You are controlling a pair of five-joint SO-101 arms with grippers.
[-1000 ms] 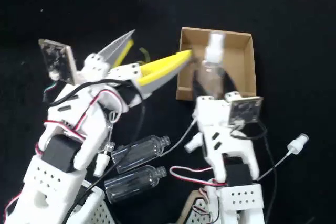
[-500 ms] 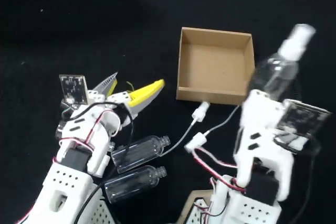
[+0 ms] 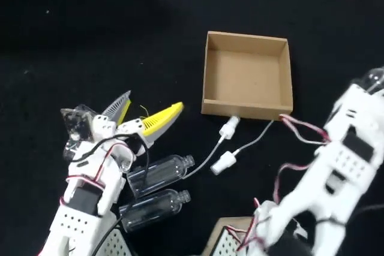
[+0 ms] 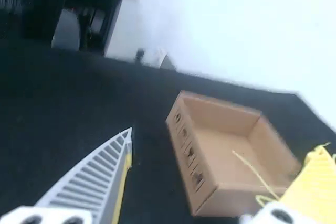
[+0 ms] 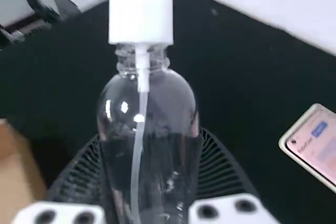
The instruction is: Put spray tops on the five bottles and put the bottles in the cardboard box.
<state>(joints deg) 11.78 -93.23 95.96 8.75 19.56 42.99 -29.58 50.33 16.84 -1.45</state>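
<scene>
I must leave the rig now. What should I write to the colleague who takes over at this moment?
Left end effector: open, holding nothing, above the table near the uncapped bottles.
Right end effector: shut on a bottle with a spray top on its neck, off to the side of the cardboard box.
Two uncapped bottles lie side by side. Two loose spray tops lie in front of the box.
Done: one bottle topped.
Left: no bottle is in the box yet. Box the held one, then top and box the others.
</scene>
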